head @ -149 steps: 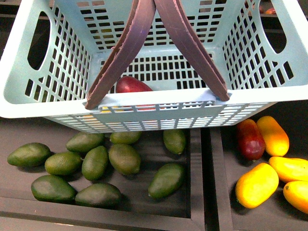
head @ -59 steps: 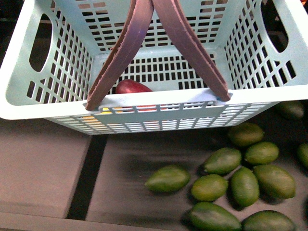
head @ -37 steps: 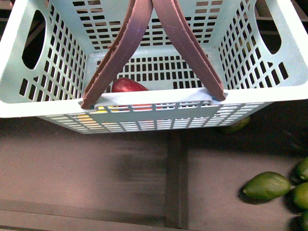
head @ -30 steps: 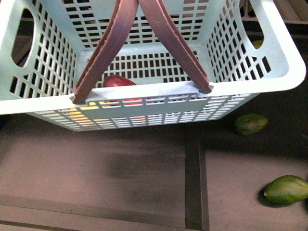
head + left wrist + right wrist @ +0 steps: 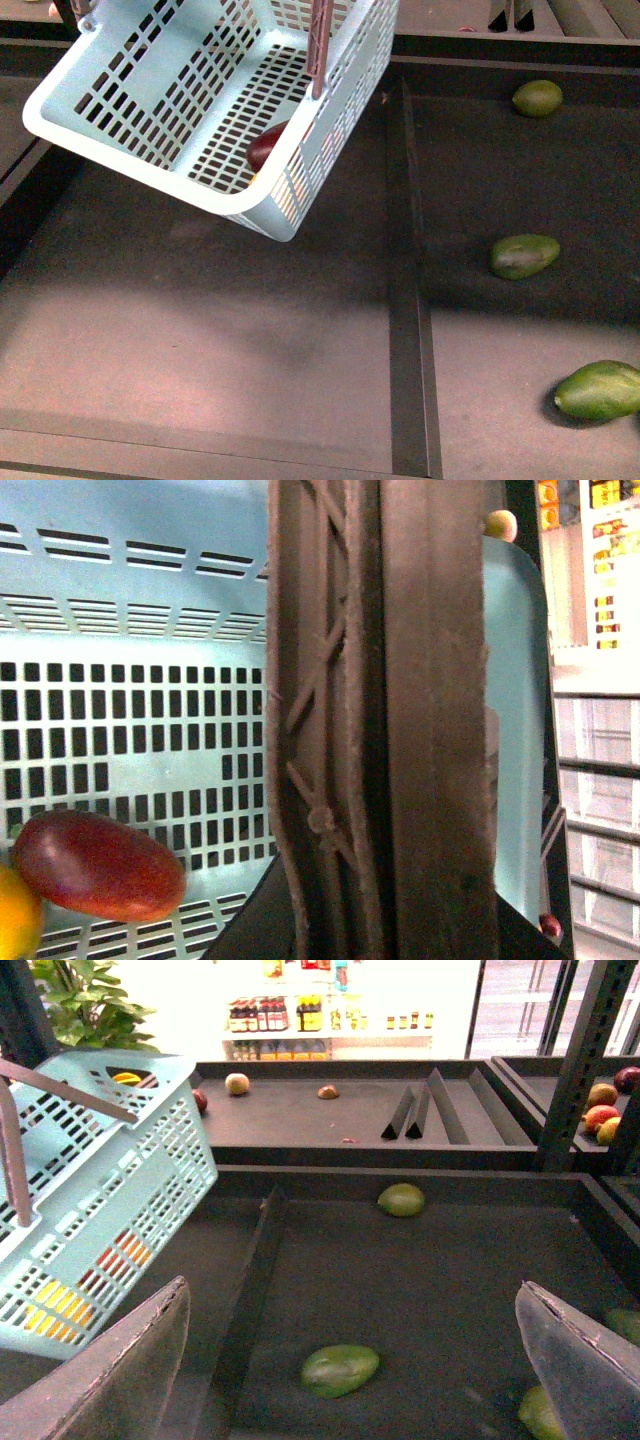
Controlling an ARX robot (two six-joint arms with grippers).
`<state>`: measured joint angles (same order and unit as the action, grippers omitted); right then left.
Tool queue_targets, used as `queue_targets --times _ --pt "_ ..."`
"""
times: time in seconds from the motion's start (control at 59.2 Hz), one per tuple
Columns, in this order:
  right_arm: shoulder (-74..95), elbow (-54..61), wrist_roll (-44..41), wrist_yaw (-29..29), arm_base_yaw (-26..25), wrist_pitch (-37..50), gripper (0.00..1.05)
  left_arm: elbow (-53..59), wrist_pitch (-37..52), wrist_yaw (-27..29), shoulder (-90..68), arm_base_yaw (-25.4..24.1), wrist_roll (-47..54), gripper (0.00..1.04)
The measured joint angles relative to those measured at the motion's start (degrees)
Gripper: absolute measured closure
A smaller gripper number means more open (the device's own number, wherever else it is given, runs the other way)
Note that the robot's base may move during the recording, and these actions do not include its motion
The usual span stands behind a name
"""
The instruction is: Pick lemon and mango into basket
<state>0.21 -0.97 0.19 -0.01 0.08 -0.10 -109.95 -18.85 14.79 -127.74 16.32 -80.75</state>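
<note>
Both fruits in: mango & lemon lie touching on floor of tilted, hanging basket. Left fingers: can't tell, handles fill view. Right gripper wide open, empty. Task looks done; you likely set basket down level.

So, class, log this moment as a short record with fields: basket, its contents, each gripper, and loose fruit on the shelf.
basket: light turquoise basket, lifted and tilted, upper left in the front view
handles: brown handles fill the left wrist view; the grip on them is not visible
contents: dark red mango on the basket floor, lemon touching it at the view's edge
left gripper: only finger edges in view
right gripper: open, empty, over the dark shelf
loose fruit: four green fruits on the shelf's right section
</note>
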Motion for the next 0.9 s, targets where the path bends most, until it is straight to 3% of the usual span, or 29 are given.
queue_targets --times 0.186,0.355,0.659,0.896 --pt "0.00 0.00 0.00 0.00 0.00 0.00 0.09 -13.81 -10.38 1.92 -10.23 -3.10 -1.07 0.89" --pt "0.00 0.00 0.00 0.00 0.00 0.00 0.09 -17.79 -15.67 4.50 -14.91 -5.25 -1.64 0.89" --pt "0.00 0.00 0.00 0.00 0.00 0.00 0.09 -13.40 -11.56 4.26 -15.26 -4.94 -4.79 0.88" --pt "0.00 0.00 0.00 0.00 0.00 0.00 0.09 -9.22 -15.12 3.50 -11.67 -4.55 -9.73 0.40"
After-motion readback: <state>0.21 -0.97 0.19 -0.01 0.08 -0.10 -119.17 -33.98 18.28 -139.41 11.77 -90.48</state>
